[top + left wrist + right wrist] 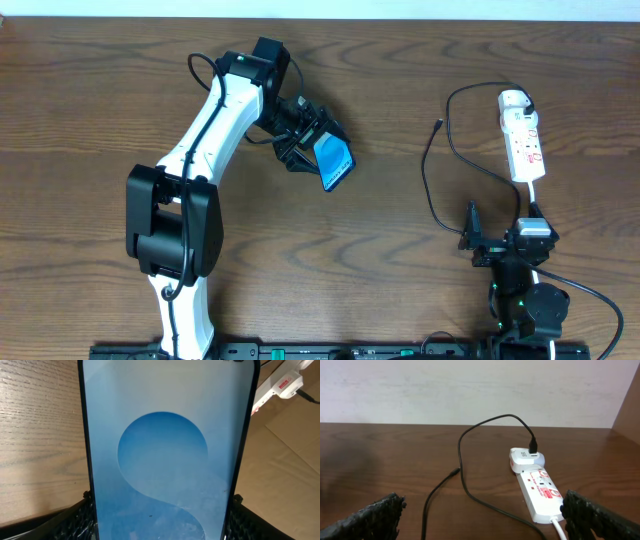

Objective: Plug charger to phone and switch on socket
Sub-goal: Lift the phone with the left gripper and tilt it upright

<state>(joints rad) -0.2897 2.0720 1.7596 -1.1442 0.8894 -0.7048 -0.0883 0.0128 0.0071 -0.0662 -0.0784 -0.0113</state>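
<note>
My left gripper (305, 140) is shut on the phone (336, 163), holding it lifted and tilted over the table's middle. In the left wrist view the phone's blue screen (165, 450) fills the frame between the fingers (162, 522). The socket (523, 140) lies at the far right, with a white adapter at its far end. The charger cable (432, 185) runs from the adapter in a loop, and its free plug tip (440, 124) lies on the table. My right gripper (497, 240) is open and empty, near of the socket. The right wrist view shows the open fingers (482, 525), the cable (462, 450), its tip (455, 472) and the socket (540, 490).
The socket's white cord (536, 200) runs from its near end toward the right arm base. The socket also shows at the top right of the left wrist view (282, 382). A pale wall (470, 390) stands behind the brown wooden table (80, 120).
</note>
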